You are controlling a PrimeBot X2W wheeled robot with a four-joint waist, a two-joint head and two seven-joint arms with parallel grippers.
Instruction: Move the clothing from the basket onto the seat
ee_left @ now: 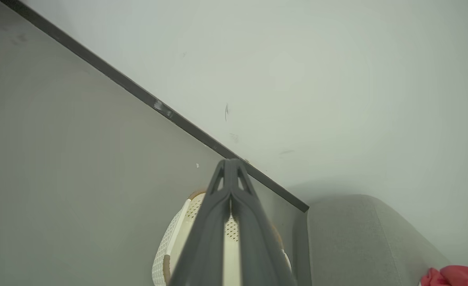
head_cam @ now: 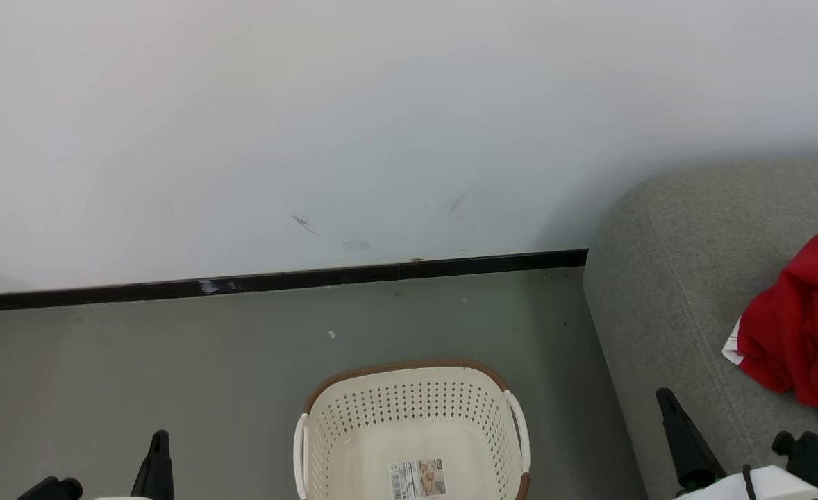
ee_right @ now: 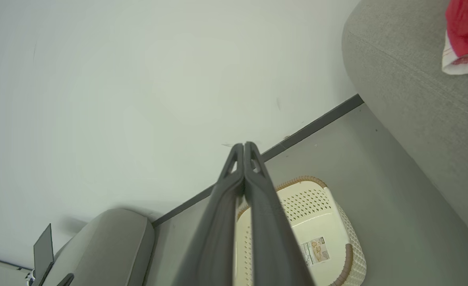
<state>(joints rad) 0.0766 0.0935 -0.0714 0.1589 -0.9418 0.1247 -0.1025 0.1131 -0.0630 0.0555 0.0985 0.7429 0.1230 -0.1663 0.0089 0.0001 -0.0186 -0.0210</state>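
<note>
Head view: the basket is showing no cloth inside; the clothing is lying on the seat, back from its rounded corner. Left wrist view: the left claw is pinching shut on nothing. Right wrist view: the right claw likewise. Dipping in now, you are risking hooking the basket's holes and tipping it.

Living rm setup: sofa, laundry basket, bare wall.

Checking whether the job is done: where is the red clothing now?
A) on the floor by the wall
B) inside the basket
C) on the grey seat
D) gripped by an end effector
C: the clothing lies on the seat, while the basket shows a label on its bare floor.
</note>
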